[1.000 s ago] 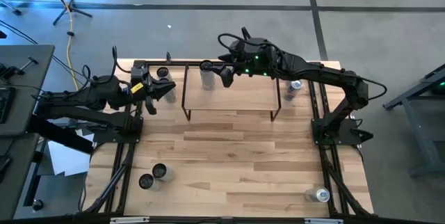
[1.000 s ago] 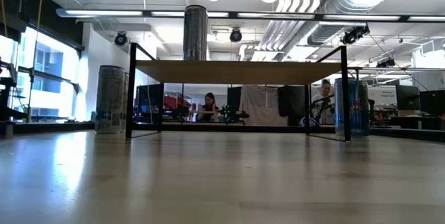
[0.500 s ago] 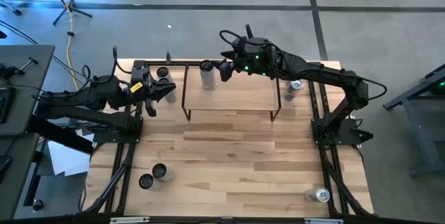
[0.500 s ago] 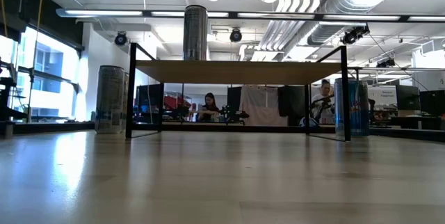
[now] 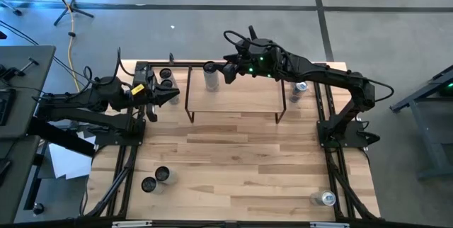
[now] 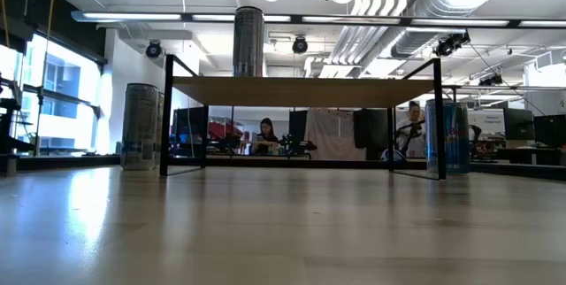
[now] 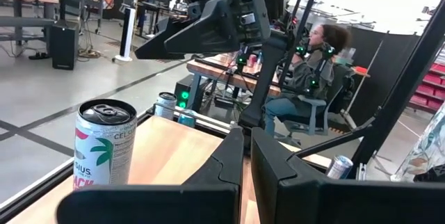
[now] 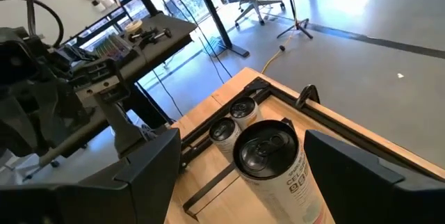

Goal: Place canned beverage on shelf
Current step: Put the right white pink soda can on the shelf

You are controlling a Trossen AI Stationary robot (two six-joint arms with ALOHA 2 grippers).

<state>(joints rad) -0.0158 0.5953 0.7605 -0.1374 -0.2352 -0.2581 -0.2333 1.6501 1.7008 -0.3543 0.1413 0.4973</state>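
Wood shelf (image 5: pixel 233 95) carries my silver can (image 8: pixel 272 163) upright between my released right fingers (image 8: pixel 351 175), its base cut off, while my left fingers (image 7: pixel 240 156) stay clenched empty.

Desk (image 5: pixel 233 164): pale butcher-block wood, streaked planks, black rails along its sides. Shelf (image 5: pixel 233 95): light plain wood top, thin black legs. Can on shelf (image 8: pixel 274 165): white body with black lettering, black lid. Can by the desk corner (image 7: pixel 104 144): white, green leaf print, pink-red lettering, black top. Right arm (image 5: pixel 318 76): black, small green lights near the wrist. Left arm (image 5: pixel 92 97): black with a yellow tag. Floor (image 5: pixel 212 15): grey, dark seam lines, a yellow cable.
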